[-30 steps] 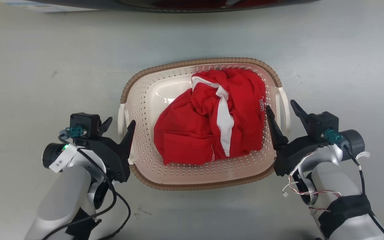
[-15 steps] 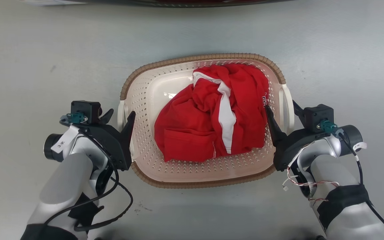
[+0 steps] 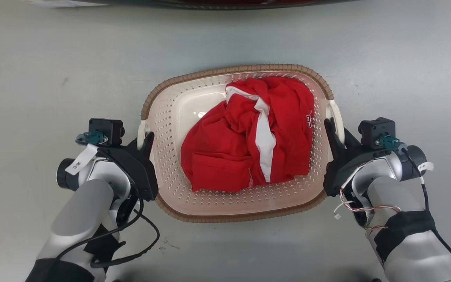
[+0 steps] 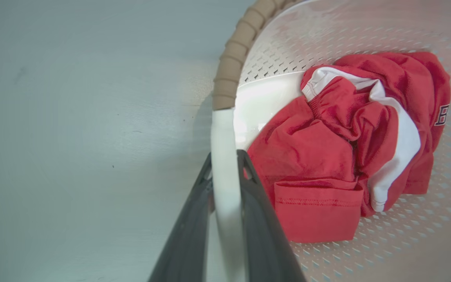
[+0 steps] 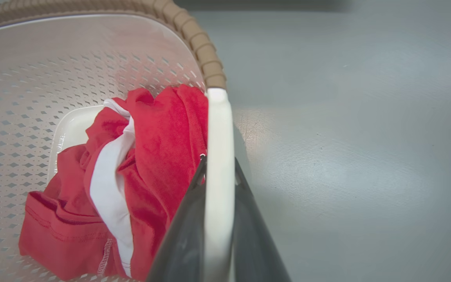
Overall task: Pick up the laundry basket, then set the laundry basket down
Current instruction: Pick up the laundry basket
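- The left pincer [image 3: 144, 137] is clamped on the left handle [image 3: 141, 133] of the laundry basket [image 3: 233, 70]. In the left wrist view its dark fingers [image 4: 188, 235] press the white bar [image 4: 223, 133] from both sides.
- The laundry basket lies between the two arms, over the middle of the grey floor [image 3: 53, 58] in the head view, with its brown rim uppermost. Whether its base touches the floor cannot be told.
- A crumpled red garment [image 3: 225, 156] with a white stripe fills the basket's middle and right part. The cream bottom is bare toward the left wall.
- The right pincer [image 3: 336, 129] is clamped on the right handle [image 3: 338, 117]. In the right wrist view one finger [image 5: 178, 243] stands inside the white bar [image 5: 219, 129], against the red cloth [image 5: 155, 145], and the other stands on the outside.
- Beyond the right handle the floor is plain grey.
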You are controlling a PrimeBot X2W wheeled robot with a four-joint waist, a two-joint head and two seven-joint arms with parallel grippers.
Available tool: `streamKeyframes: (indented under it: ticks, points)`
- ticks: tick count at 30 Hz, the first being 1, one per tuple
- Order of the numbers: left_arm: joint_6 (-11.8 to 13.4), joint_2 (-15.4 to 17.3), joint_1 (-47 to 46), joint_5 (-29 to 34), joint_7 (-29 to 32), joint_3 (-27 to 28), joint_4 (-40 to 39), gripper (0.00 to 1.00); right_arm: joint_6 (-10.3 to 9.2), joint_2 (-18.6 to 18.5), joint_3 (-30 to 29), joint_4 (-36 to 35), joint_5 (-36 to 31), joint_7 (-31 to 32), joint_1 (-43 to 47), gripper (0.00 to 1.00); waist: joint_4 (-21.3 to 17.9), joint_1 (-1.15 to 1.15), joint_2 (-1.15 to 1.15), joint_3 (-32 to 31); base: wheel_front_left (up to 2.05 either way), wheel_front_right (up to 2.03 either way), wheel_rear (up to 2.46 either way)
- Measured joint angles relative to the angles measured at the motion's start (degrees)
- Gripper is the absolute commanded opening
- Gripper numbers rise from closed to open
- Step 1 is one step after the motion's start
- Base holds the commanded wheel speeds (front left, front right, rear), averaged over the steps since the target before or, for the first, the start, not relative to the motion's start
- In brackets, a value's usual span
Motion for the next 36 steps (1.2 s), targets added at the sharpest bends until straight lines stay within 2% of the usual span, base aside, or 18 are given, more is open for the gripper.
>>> streamKeyframes:
  ticks: [12,26,36]
  points:
    - [0.0,-0.3,-2.0,-2.2,0.7,-2.8,2.5,0.00,1.01,0.4,0.5,5.7,2.2,3.8,-2.9,0.00,0.0,0.00,0.00,-3.3,0.00,0.00,0.00]
    - [0.2,-0.4,-3.4,-8.5,6.6,-5.2,5.4,0.00,2.35,0.9,2.3,12.4,3.4,9.6,-7.0,0.00,-0.7,0.00,0.00,-10.2,0.00,0.00,0.00]
    - [0.2,-0.4,-2.2,-12.1,11.0,-7.0,7.2,0.00,2.97,1.0,5.0,15.4,8.3,13.2,-6.3,0.00,-1.2,0.00,0.00,-17.2,0.00,0.00,0.00]
